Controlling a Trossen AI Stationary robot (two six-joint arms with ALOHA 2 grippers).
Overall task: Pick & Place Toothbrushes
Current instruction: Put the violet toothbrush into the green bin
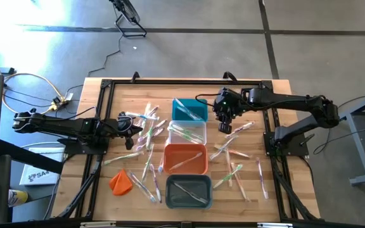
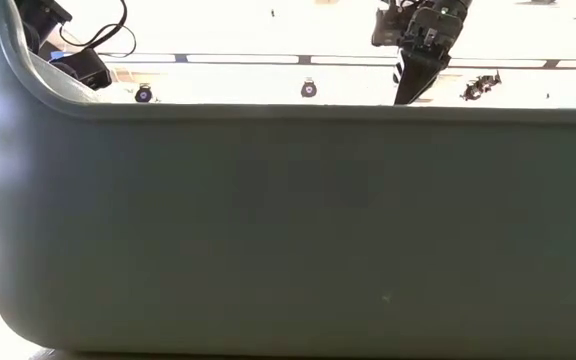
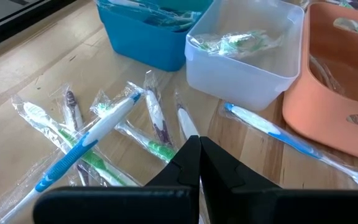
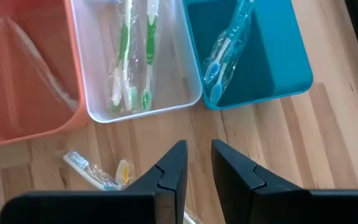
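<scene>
**Counter stock: toothbrushes, four bins, two arms**

Grey bin [image 1: 188, 191], lower centre of the high view; its wall fills nearly all of the low view, being nearest that camera. Holds one wrapped toothbrush.

Orange bin [image 1: 185, 158], just above the grey one in the high view. One or two pale toothbrushes inside.

Clear bin [image 1: 188, 133], centre of the high view. Green-and-white toothbrushes inside, seen plainly in the right wrist view.

Teal bin [image 1: 189, 109], top of the column of four. Light blue wrapped toothbrushes inside.

Toothbrushes [image 1: 146, 136], loose, wrapped, scattered on the wooden counter [image 1: 265, 88]: one cluster left of the bins, a second spread right of the bins, from centre right to lower right of the frame.

Orange cloth-like lump [image 1: 120, 182], lower left of the counter, apart from the bins.

Left pincer [image 1: 135, 124], centre left of the high view, at the near edge of the left cluster. Fingers pressed together, holding nothing; left wrist view shows loose toothbrushes just ahead of the tips.

Right pincer [image 1: 225, 128], just right of the teal and clear bins, above the bare counter. Fingers parted by a narrow gap, nothing between them in the right wrist view.
</scene>
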